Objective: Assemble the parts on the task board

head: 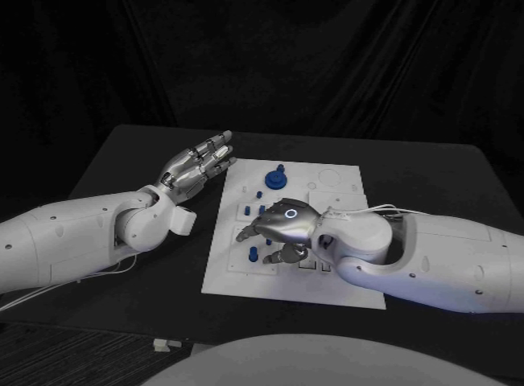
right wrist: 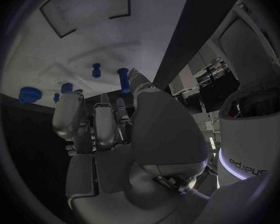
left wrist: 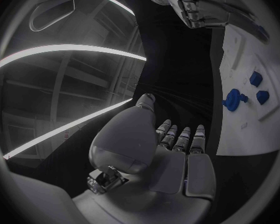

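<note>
The white task board (head: 337, 291) lies flat in the middle of the black table (head: 435, 173), its long side running away from the robot, likely so both arms can reach it. Small blue parts sit on it: a round knob (head: 277, 175) stands at the far end, and a few short pegs (head: 253, 254) stand along the left side nearer the robot.

The right hand (head: 282, 227) hangs well above the middle of the board with its fingers curled downward, clear of the pegs. In the right wrist view a blue peg (right wrist: 124, 79) rises just past the fingertips (right wrist: 70, 104), but the hand is moving above that peg and does not grip it.

The left hand (head: 195, 168) floats off the board's left edge, palm toward the board, fingers straight and slightly apart, holding nothing; it seems parked clear of the work.

The only readable writing is "sharpa", shown upside down on the white shell (right wrist: 249, 139) in the right wrist view.
</note>
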Controlling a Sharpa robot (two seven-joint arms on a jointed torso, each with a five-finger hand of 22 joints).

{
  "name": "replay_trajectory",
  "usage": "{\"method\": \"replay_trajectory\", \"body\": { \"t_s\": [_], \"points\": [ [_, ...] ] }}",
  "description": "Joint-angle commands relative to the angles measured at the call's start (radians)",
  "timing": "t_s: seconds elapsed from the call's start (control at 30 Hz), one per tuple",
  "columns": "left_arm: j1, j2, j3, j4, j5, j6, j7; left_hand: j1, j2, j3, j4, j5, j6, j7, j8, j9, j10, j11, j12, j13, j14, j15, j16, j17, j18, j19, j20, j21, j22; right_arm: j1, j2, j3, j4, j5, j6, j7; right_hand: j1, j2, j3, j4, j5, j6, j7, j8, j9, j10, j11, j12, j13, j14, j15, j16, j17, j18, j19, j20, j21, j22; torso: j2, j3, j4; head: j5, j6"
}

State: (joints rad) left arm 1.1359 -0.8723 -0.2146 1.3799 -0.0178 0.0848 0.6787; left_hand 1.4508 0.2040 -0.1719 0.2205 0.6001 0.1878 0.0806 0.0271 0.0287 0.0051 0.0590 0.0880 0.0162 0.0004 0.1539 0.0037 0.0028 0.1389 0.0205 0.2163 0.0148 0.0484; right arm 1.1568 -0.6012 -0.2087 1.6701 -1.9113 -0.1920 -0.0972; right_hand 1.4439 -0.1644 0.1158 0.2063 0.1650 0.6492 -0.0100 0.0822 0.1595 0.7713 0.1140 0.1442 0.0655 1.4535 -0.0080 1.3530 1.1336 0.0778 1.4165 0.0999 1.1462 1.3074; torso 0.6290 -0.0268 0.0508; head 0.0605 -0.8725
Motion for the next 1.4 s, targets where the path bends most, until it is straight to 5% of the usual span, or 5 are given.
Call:
{"method": "replay_trajectory", "body": {
  "t_s": [0.03,0.23,0.5,0.63,1.4],
  "points": [
    [-0.002,0.001,0.001,0.003,0.000,0.012,0.034,0.010,0.001,0.000,-0.005,0.005,0.006,-0.001,0.005,0.001,0.000,0.001,0.006,0.001,0.000,0.009,-0.001,-0.002,-0.008,0.000,0.007,0.000,0.001,0.032,-0.047,0.002,0.031,0.005,-0.138,0.013,0.030,-0.047,-0.048,0.091,-0.035,-0.026,-0.005,0.003,-0.020,-0.042,-0.001,-0.001,-0.001,-0.006,0.005,-0.010,-0.010,0.010,-0.005,0.002,-0.013,0.147,-0.001,0.0001,-0.0005,0.001,0.000],
    [-0.002,-0.001,0.001,0.003,0.000,0.011,0.034,0.011,0.001,0.000,-0.006,0.006,0.008,0.000,0.006,0.001,0.000,0.001,0.007,0.001,0.000,0.009,0.000,-0.001,-0.008,0.000,0.007,0.000,0.002,0.115,-0.154,0.002,0.084,0.132,-0.290,0.085,-0.112,-0.072,-0.084,0.094,-0.059,-0.046,0.003,-0.002,-0.036,-0.086,-0.001,-0.011,0.002,-0.018,0.006,-0.024,-0.037,0.016,-0.020,0.002,-0.049,0.138,-0.001,0.0001,-0.0003,-0.003,0.000],
    [-0.002,0.001,0.001,0.000,0.000,0.009,0.032,0.014,0.000,0.003,-0.011,0.010,0.010,0.001,0.007,0.001,0.000,0.003,0.008,0.001,0.001,0.009,0.000,-0.001,-0.008,0.000,0.007,0.000,0.002,0.198,-0.307,0.001,0.125,0.423,-0.403,0.108,-0.090,0.093,-0.014,0.066,-0.037,0.264,0.100,0.097,0.013,0.347,-0.088,0.457,0.228,-0.118,-0.030,-0.149,-0.230,0.061,-0.121,-0.026,-0.312,0.065,0.000,0.0003,-0.0001,-0.017,0.000],
    [-0.002,0.001,0.001,0.001,0.000,0.010,0.030,0.016,-0.001,0.004,-0.015,0.012,0.012,0.002,0.007,0.002,0.000,0.006,0.010,0.002,0.001,0.009,0.003,0.000,-0.008,0.001,0.007,0.001,0.002,0.206,-0.342,0.001,0.108,0.480,-0.277,-0.022,-0.184,0.084,-0.071,0.081,-0.061,0.384,0.094,0.146,0.063,0.799,-0.122,1.427,1.505,0.099,-0.045,0.197,0.389,0.000,0.021,-0.047,0.023,0.162,0.000,0.0003,-0.0015,-0.024,0.000],
    [-0.002,0.002,0.001,0.005,0.000,0.010,0.027,0.019,0.008,0.025,-0.032,0.018,0.014,-0.004,0.008,0.001,0.010,0.073,0.048,0.008,0.007,0.013,0.019,0.005,-0.012,0.003,0.007,0.002,0.003,0.132,-0.314,0.001,0.043,0.435,0.337,-0.464,-0.650,0.161,-0.035,0.086,-0.111,0.738,-0.033,0.296,0.279,0.799,-0.212,1.427,1.505,0.117,-0.137,0.218,0.437,-0.038,0.088,-0.128,0.272,0.211,0.002,0.0000,0.0014,-0.050,0.000]
  ]
}}
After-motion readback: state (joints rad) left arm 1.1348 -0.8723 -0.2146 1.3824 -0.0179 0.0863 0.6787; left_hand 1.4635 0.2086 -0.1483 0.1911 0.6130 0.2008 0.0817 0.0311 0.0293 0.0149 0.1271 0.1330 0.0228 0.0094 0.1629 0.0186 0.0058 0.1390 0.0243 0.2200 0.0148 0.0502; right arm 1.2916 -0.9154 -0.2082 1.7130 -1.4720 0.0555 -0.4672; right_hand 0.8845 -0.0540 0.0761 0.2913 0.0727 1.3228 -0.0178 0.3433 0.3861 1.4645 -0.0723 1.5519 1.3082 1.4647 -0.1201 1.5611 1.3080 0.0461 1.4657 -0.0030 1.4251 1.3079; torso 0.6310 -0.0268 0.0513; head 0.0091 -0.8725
